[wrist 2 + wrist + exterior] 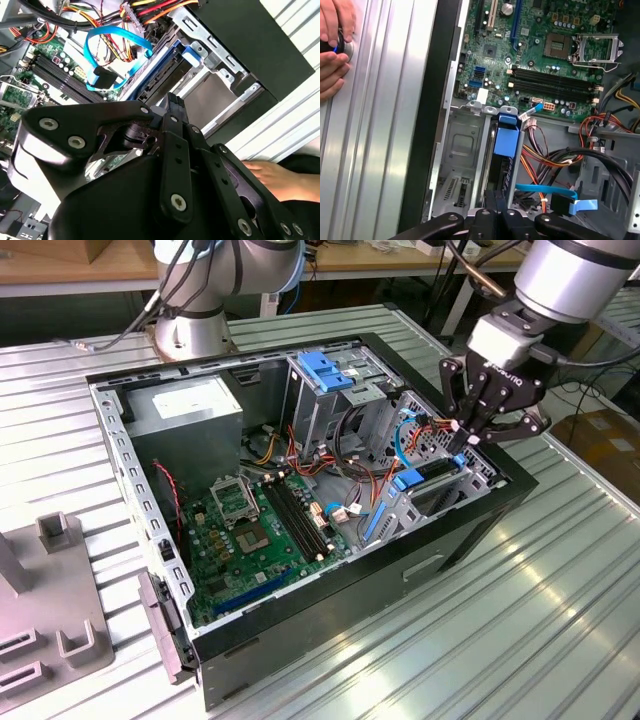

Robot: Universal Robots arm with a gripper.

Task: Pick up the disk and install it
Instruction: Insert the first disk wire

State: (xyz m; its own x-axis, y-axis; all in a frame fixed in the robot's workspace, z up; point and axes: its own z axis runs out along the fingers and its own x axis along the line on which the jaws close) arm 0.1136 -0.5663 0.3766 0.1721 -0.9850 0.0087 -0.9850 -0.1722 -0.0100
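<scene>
Disk [432, 472] sits on edge in the drive bay [470, 485] at the exterior view's right end of the open computer case [300, 640], already partly seated. The gripper [465, 440] is right on top of it, fingers drawn together. I can't tell whether the tips are touching the disk.

Second wrist view: closed fingertips [172, 102] sit at the end of the disk [160, 75], with its blue bracket [192, 52] running along the bay rail. A looped blue cable [100, 45] hangs close beside it. A person's hand [272, 177] rests outside the case.

First wrist view: the disk [500, 165] stands between the bay walls, its blue bracket [509, 137] towards the motherboard [545, 50]. The gripper [496, 202] is in line with its edge, and the blue cable [545, 189] and wire bundle lie just beside.

Judgement: install step, nearly done. Push straight along the rails and keep the disk square, no tilt. Stay clear of the cables so nothing gets pinched. Seat it until the bracket latches, without forcing it.
</scene>
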